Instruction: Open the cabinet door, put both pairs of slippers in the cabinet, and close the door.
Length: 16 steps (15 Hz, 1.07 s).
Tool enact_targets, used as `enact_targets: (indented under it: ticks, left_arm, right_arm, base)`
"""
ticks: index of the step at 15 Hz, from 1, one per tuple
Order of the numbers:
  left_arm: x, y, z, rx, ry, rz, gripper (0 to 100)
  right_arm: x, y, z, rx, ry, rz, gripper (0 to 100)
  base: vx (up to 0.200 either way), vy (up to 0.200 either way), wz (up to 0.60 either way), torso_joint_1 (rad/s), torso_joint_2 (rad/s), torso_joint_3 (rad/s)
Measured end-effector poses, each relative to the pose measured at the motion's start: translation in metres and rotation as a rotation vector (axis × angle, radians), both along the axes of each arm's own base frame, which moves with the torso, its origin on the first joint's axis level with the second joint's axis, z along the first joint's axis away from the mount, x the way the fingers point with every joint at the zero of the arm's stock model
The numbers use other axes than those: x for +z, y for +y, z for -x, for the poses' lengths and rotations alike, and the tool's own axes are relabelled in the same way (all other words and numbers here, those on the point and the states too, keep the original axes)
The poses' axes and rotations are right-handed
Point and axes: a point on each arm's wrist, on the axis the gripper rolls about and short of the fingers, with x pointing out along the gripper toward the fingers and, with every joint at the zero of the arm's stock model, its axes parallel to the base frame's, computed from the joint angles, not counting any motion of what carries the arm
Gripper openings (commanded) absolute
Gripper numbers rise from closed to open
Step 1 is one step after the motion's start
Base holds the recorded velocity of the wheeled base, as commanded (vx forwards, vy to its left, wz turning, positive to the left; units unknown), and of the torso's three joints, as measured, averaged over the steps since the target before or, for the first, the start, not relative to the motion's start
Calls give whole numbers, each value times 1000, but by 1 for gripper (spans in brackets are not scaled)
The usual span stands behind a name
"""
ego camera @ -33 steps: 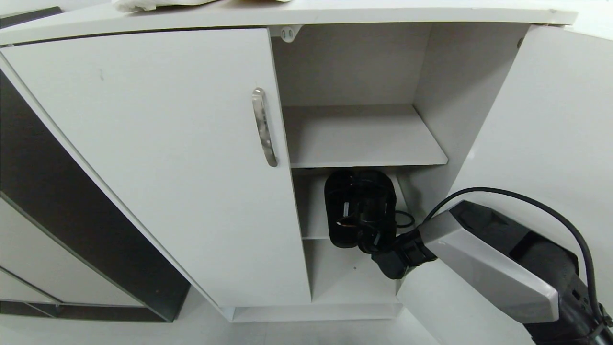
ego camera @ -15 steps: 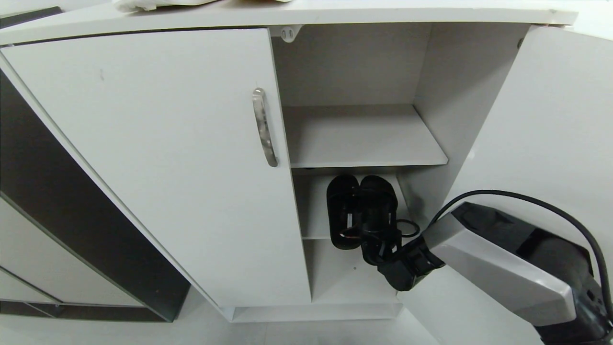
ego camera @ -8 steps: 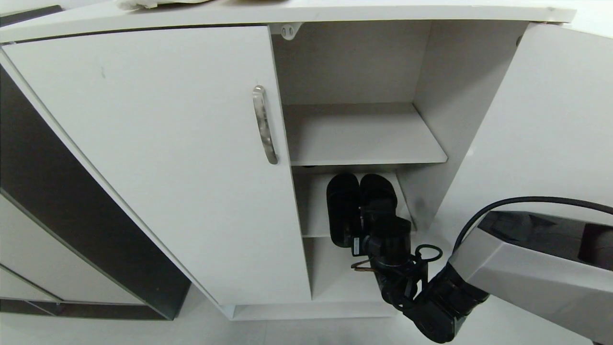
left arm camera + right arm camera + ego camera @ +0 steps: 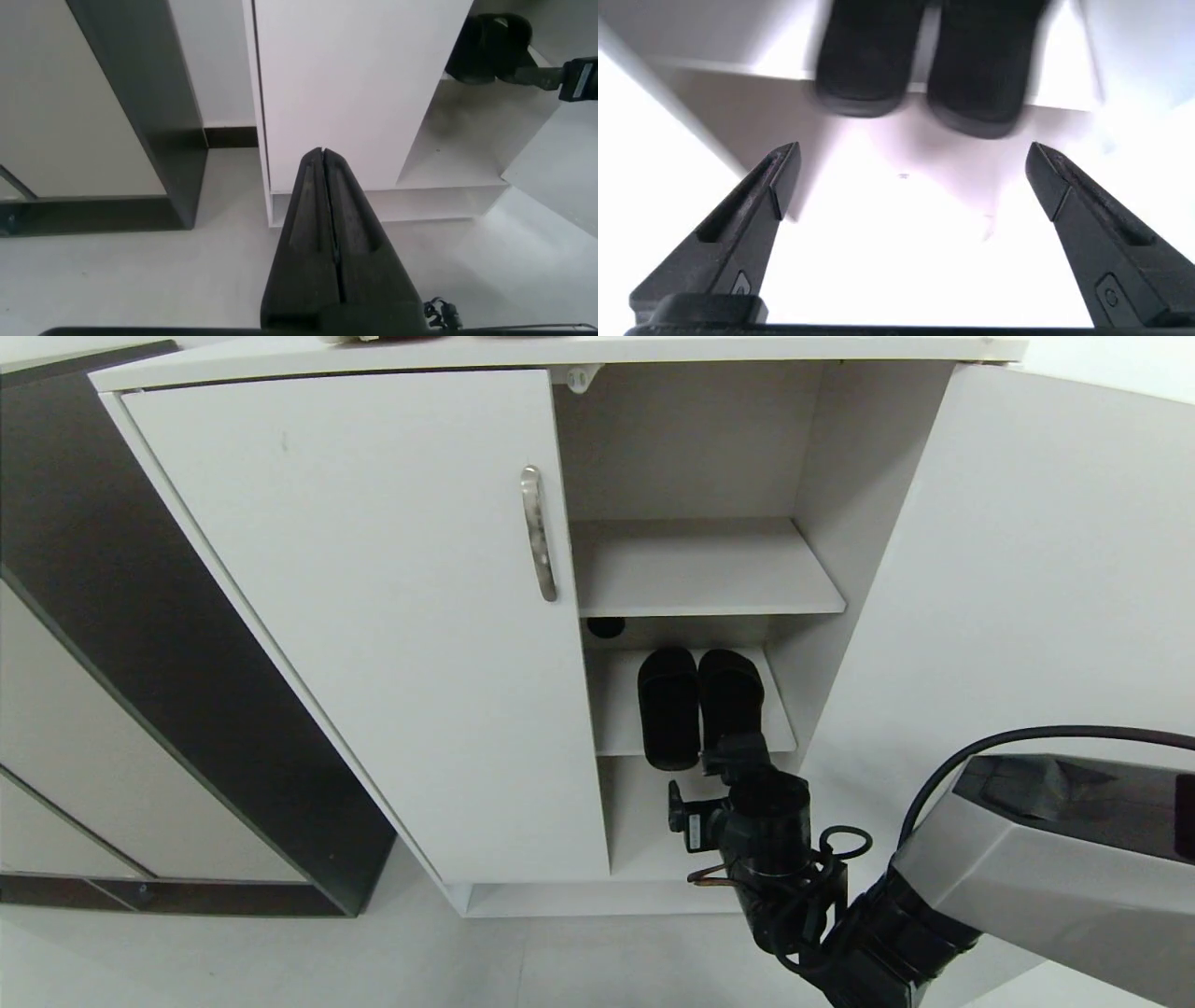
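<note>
In the right wrist view the slippers (image 4: 924,65) were blurred and cut off by the frame edge, so only their near ends showed, jutting a little over the front lip of a shelf (image 4: 738,51). In the left wrist view they (image 4: 486,42) were partly hidden behind the edge of the left door (image 4: 355,84) and clipped by the frame. In the head view the right gripper (image 4: 738,753) was mostly masked by its own wrist, and its tip overlapped the near end of the right slipper, so contact could not be judged there. A small dark round thing (image 4: 607,627) under the upper shelf was too dim to identify.

The pair of black slippers (image 4: 700,705) lay side by side on the middle shelf (image 4: 616,709) of the cabinet (image 4: 691,439), behind the open right door (image 4: 1008,569). The right gripper (image 4: 912,159) sat just in front of that shelf and lower, its jaws spread wide with nothing between them. The slippers lay beyond its fingertips (image 4: 785,163), not inside the gap. The left gripper (image 4: 322,159) hung over the floor before the closed left door, well apart from the slippers, its jaws pressed together on nothing.
</note>
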Motion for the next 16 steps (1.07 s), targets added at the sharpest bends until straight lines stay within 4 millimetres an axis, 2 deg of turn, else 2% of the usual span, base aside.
enact_targets:
  ticks: [9, 16]
  left_arm:
    - [0, 0, 0, 0, 0, 3, 0]
    - [0, 0, 0, -1, 0, 3, 0]
  right_arm:
    - [3, 0, 2, 4, -5, -3, 100]
    - [7, -2, 1, 1, -12, 0, 100]
  base:
    - [0, 0, 0, 0, 0, 0]
    - [0, 0, 0, 2, 3, 180]
